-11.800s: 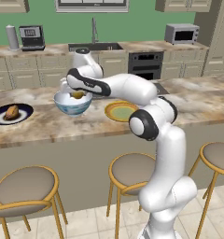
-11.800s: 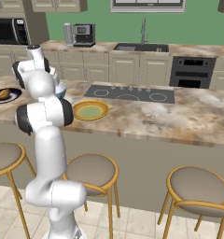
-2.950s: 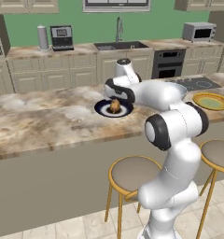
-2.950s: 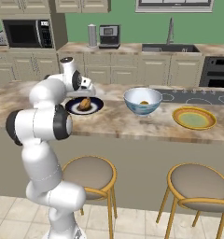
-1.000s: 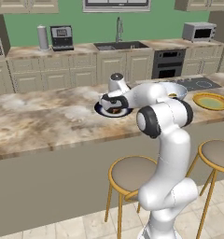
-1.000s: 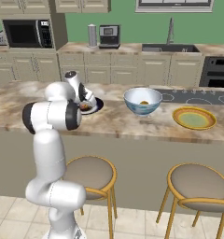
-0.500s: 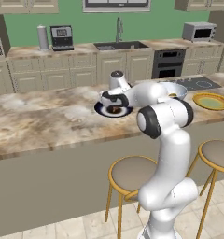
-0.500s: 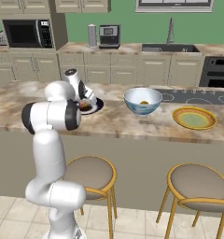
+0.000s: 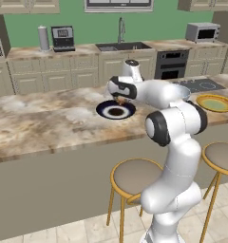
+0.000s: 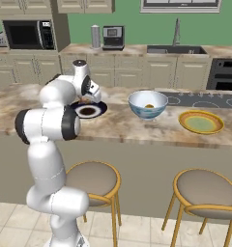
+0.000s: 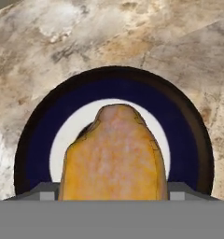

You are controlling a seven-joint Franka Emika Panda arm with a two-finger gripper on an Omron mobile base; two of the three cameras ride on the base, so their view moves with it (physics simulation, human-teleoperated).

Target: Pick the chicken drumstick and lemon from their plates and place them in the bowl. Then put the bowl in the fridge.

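Drumstick (image 11: 113, 156) between pincer (image 11: 113, 195) tips

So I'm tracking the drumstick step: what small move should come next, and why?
Probably carry the chicken drumstick sideways toward the bowl. The gripper looks raised above the dark plate, whose white centre looks bare, and the yellow plate is already bare.

no readable text, labels, brands or numbers anywhere, appliance faces too small to read
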